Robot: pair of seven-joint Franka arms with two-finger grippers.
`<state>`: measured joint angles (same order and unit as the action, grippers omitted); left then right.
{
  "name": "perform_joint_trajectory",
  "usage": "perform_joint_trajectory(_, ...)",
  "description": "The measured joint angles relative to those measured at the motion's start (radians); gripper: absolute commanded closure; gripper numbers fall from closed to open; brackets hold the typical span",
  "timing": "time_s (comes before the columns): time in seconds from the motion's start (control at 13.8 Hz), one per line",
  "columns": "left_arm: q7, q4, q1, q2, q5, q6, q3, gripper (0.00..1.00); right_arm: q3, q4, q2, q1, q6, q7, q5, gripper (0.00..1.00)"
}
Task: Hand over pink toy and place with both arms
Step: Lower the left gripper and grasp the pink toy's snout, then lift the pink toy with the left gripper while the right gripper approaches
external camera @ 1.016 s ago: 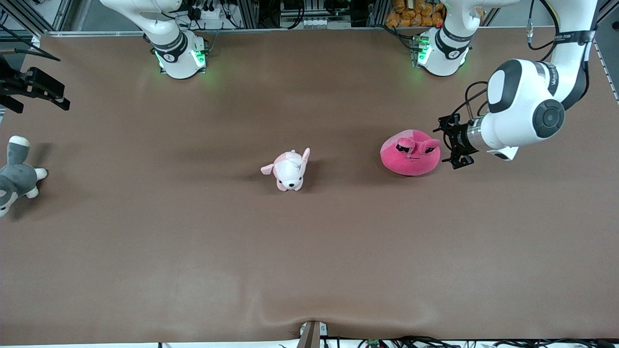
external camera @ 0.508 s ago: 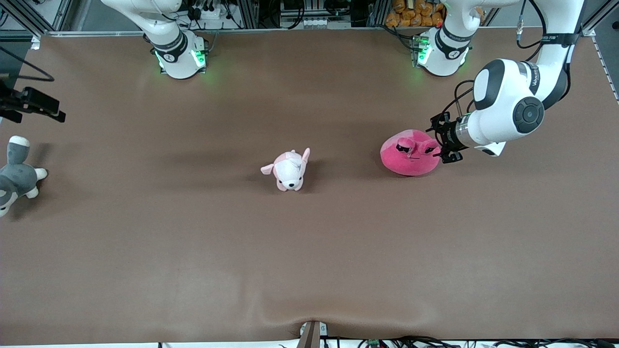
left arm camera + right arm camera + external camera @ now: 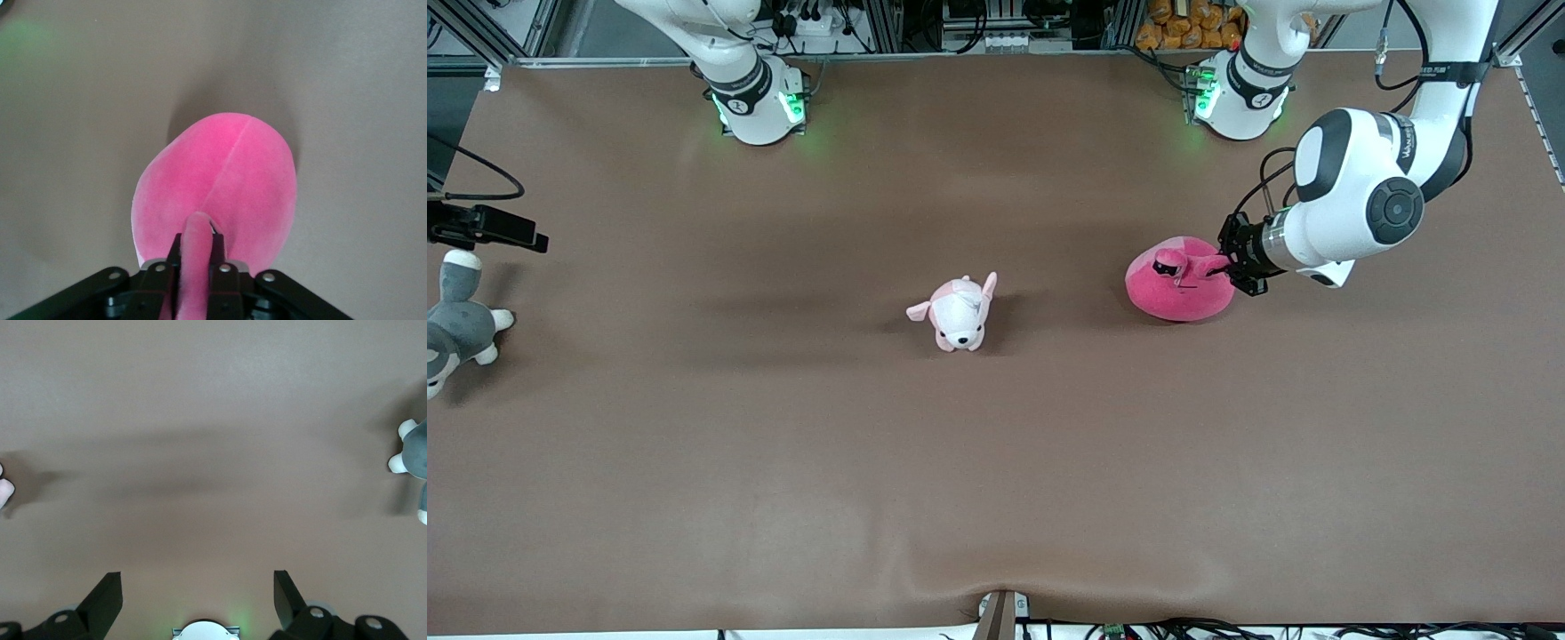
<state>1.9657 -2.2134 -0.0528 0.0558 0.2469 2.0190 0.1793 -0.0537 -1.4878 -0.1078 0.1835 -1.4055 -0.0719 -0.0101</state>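
The pink toy [image 3: 1174,289] sits on the brown table toward the left arm's end. My left gripper [image 3: 1221,265] is low beside it and shut on one of its floppy ears [image 3: 195,267]. In the left wrist view the ear is pinched between the two black fingers [image 3: 221,250], with the toy's round body [image 3: 220,173] just past them. My right gripper [image 3: 516,233] hangs open and empty over the right arm's end of the table, high up and off to one side of the grey plush. Its two fingers stand wide apart in the right wrist view [image 3: 197,587].
A small pale pink-and-white puppy plush [image 3: 959,313] lies mid-table; its edge shows in the right wrist view [image 3: 3,490]. A grey-and-white plush animal [image 3: 458,324] lies at the right arm's end and also shows in the right wrist view [image 3: 413,460]. The mat [image 3: 996,582] bulges at the near edge.
My left gripper has moved in against the pink toy and shut on its ear, squashing the face slightly. My right gripper has drifted closer to the grey plush.
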Motion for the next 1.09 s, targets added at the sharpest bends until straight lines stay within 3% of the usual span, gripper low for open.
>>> perform_joint_trajectory(0.22,0.000,0.076,-0.002,0.001,0.001,-0.079,0.003,1.00,-0.005,0.000,-0.001,-0.004,0.003,0.028,-0.001,0.00)
perform_joint_trajectory(0.36,-0.002,0.169,-0.003,0.003,0.006,-0.156,0.014,1.00,-0.010,0.001,-0.001,-0.007,0.025,0.152,-0.024,0.00)
perform_joint_trajectory(0.73,0.041,0.429,-0.011,0.010,0.177,-0.232,0.118,1.00,-0.019,0.003,-0.001,-0.079,0.080,0.595,-0.186,0.00)
perform_joint_trajectory(1.09,0.374,0.631,-0.125,0.130,0.211,-0.224,0.178,1.00,-0.024,0.005,-0.001,-0.194,0.088,1.093,-0.372,0.00)
